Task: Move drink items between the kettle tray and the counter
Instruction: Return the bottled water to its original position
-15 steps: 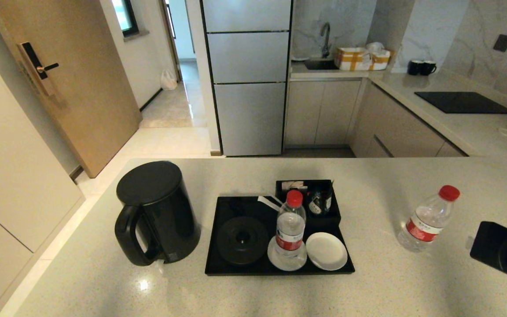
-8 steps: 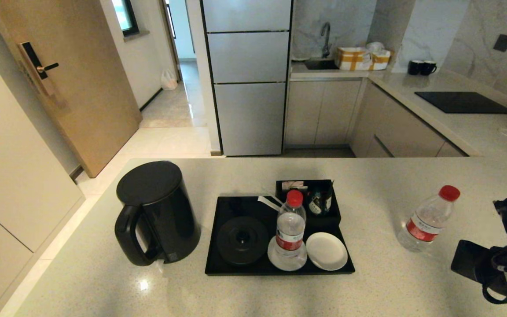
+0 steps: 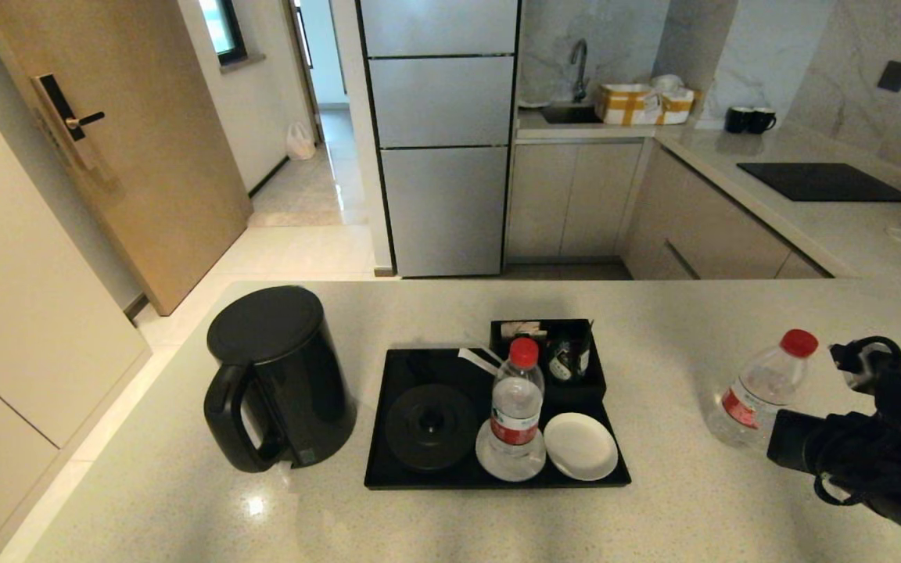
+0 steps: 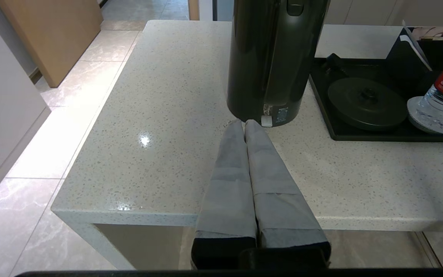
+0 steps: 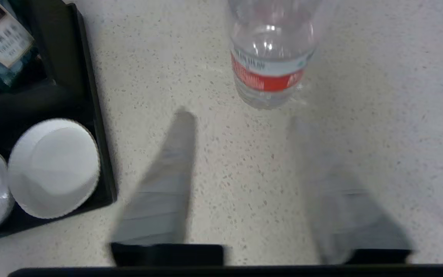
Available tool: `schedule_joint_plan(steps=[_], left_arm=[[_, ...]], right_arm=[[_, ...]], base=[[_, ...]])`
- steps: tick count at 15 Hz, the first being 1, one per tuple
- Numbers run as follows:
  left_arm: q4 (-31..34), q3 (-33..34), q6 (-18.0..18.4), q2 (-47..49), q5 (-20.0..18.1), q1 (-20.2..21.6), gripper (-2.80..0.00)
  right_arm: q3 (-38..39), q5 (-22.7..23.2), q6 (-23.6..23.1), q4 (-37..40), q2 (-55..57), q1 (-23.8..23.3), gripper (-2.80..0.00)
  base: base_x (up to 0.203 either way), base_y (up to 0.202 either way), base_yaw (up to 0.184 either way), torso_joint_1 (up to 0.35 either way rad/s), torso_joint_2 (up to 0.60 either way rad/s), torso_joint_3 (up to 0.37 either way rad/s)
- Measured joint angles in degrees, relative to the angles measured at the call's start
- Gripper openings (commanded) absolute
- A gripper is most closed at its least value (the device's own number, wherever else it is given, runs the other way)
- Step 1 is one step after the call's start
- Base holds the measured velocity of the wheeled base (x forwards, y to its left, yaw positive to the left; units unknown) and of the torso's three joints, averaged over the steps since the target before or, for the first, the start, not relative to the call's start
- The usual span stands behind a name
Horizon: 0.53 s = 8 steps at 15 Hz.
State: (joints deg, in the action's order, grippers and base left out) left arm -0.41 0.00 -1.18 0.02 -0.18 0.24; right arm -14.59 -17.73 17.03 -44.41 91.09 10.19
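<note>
Far left on the speckled tabletop point(image 3: 693, 516) sits a black kettle point(image 3: 282, 375), with the left gripper point(image 4: 244, 125) parked just short of it, jaws pressed together and empty. Next comes the kettle tray point(image 3: 388, 469): round base, one water bottle point(image 3: 516, 407) standing on a coaster, a bare coaster point(image 3: 580, 446) beside it, sachets in the back box. Further right a second bottle point(image 3: 759, 387) stands on bare stone, the right gripper point(image 5: 240, 119) just in front of it, jaws spread, holding nothing. Fridge and sink behind.
</note>
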Motion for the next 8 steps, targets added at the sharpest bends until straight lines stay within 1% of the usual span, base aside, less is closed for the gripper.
schedule_joint_plan(steps=[3,8], left_arm=[[0.0,0.0,0.0,0.0,0.01,0.0,-2.8],[0.01,0.0,0.0,0.0,0.0,0.0,-2.8]], right_arm=[[2.28,-0.17,0.04,-1.28,0.93,-0.34,0.0],[0.66,0.17,-0.14,-3.15,2.81,-3.49,0.0]], base=[[0.0,0.0,0.0,0.0,0.0,0.0],[0.0,0.0,0.0,0.0,0.0,0.0]])
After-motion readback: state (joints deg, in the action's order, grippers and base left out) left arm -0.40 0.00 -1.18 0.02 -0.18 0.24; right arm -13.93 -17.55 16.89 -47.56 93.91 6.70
